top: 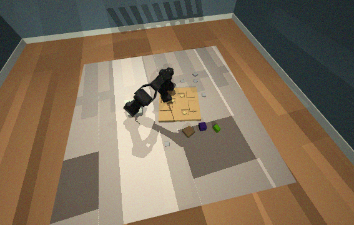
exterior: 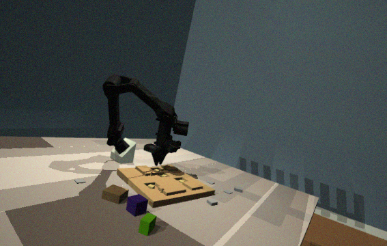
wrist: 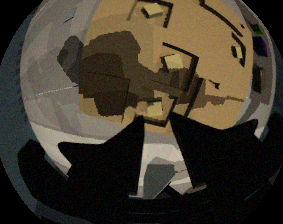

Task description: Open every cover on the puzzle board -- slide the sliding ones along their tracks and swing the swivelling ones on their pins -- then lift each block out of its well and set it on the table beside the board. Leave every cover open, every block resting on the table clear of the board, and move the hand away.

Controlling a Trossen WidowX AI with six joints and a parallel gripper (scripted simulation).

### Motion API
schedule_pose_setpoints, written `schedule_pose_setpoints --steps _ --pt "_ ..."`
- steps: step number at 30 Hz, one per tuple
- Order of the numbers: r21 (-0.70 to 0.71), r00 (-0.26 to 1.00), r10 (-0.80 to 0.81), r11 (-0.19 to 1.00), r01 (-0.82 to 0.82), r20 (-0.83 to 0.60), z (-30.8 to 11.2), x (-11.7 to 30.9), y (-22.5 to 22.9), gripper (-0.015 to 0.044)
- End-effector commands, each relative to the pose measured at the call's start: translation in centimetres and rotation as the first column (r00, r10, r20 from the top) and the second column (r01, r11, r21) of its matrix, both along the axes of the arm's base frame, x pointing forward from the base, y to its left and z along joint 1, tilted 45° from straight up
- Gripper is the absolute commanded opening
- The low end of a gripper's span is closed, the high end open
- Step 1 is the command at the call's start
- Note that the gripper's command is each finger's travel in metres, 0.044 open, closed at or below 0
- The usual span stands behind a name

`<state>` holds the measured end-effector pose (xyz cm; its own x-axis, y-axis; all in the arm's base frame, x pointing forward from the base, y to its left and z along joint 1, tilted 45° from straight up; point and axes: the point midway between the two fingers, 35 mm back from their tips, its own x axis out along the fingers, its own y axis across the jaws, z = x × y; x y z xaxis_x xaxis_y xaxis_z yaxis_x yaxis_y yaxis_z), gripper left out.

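Observation:
The tan puzzle board (top: 167, 119) (exterior: 183, 201) (wrist: 217, 112) lies on the table. Pale yellow blocks sit in four uncovered wells: one toward the front (exterior: 151, 185) (wrist: 237, 52), one at the far side (exterior: 181, 180) (wrist: 153, 10), one near the middle (exterior: 163, 175) (wrist: 173, 61) and one nearest the gripper (exterior: 156, 169) (wrist: 154, 108). Flat tan covers, such as the front cover (exterior: 173, 188) and the far-side cover (exterior: 193, 184) (top: 190, 94), lie beside wells. My gripper (exterior: 159, 164) (wrist: 156, 117) is partly open and empty, pointing down just above the board near the nearest block. Shadow blurs the covers there.
A brown block (top: 188, 131) (exterior: 115, 194), a purple block (top: 202, 126) (exterior: 136, 205) and a green block (top: 216, 128) (exterior: 147, 224) rest on the table off the board's front edge. Small flat grey pieces (top: 203, 94) (exterior: 211, 202) lie around. The pale arm base (exterior: 125, 155) stands beside the board.

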<state>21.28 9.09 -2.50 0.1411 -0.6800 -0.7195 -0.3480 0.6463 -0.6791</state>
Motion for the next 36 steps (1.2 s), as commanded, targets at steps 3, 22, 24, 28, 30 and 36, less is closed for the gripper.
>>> schedule_pose_setpoints --steps 3,22,24,28,30,36 --pt "-0.006 1.0 0.003 1.0 -0.003 -0.003 -0.4 0.1 -0.5 0.0144" --pt "-0.006 1.0 0.003 1.0 -0.003 -0.002 -1.4 0.3 -1.4 0.0144" --pt "-0.006 1.0 0.003 1.0 -0.003 -0.002 -1.5 0.3 -1.5 0.0144" --pt "-0.007 1.0 0.003 1.0 -0.003 -0.002 -1.7 0.3 -1.7 0.0144" --pt "-0.007 1.0 0.003 1.0 -0.003 -0.002 -1.9 0.4 -1.8 0.0144" --pt "-0.007 1.0 0.003 1.0 -0.003 -0.002 -2.2 0.4 -2.1 0.0144"
